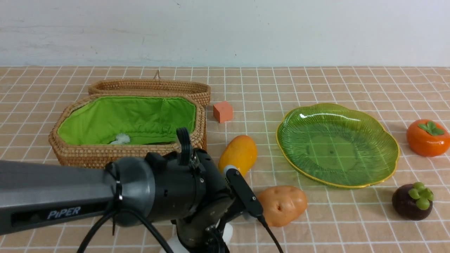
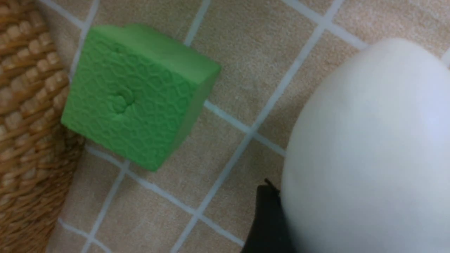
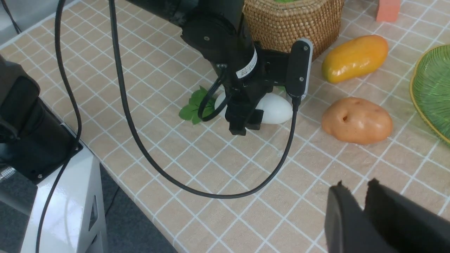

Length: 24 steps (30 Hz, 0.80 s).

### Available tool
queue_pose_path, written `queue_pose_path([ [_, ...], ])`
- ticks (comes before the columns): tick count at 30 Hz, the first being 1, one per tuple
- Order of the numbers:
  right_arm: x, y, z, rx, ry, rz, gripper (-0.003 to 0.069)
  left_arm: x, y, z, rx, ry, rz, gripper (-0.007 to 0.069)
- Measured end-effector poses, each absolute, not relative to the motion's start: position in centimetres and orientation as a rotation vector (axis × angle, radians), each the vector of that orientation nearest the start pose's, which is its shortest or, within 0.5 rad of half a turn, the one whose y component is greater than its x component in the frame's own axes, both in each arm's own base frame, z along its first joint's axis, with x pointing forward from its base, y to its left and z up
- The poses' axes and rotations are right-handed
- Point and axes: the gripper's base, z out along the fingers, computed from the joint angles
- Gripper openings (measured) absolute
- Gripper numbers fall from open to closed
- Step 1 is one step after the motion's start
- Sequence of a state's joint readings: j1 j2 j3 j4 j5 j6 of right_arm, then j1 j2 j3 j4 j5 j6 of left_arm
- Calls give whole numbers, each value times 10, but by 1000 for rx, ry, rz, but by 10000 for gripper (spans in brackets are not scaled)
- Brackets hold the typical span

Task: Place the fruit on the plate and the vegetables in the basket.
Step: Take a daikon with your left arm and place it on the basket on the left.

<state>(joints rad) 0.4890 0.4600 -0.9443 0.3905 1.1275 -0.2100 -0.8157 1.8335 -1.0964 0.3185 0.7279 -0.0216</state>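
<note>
Front view: the left arm (image 1: 70, 189) reaches down in front of the basket (image 1: 70, 154), which stands open for vegetables. The mango (image 1: 238, 154) and potato (image 1: 283, 205) lie just beside the basket, and the plate (image 1: 337, 146) beyond them is bare.

Left wrist view: the radish (image 2: 365, 147) lies on the bench (image 2: 246, 63) near the basket, past a green block (image 2: 137, 95).

Right wrist view: the left gripper (image 3: 251, 119) straddles the radish, probably to lift it; I cannot tell whether it grips. The right gripper (image 3: 365, 218) hangs slightly open and empty.

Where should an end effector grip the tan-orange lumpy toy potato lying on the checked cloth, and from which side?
Probably across the middle of the tan-orange lumpy toy potato, coming straight down. It lies flat on its long side with bare cloth around it; the oblong yellow-orange mango and ribbed green plate lie apart from it.
</note>
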Motion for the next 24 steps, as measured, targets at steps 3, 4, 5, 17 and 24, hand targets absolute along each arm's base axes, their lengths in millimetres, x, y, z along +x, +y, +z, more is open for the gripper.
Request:
queue_pose_path([
  [3, 18, 45, 394, -756, 1986, 638, 105, 246, -235, 196, 1365, 2510, 233, 498],
  [4, 18, 45, 394, -756, 1986, 637, 105, 246, -236, 215, 1344, 2483, 226, 498],
  [5, 18, 45, 394, -755, 1984, 637, 105, 246, -234, 234, 1323, 2442, 224, 498],
  [17, 24, 45, 401, -701, 1903, 623, 108, 320, -153, 346, 1242, 1987, 510, 498],
  [24, 24, 45, 401, -700, 1902, 623, 108, 361, -145, 303, 1378, 1947, 610, 523],
])
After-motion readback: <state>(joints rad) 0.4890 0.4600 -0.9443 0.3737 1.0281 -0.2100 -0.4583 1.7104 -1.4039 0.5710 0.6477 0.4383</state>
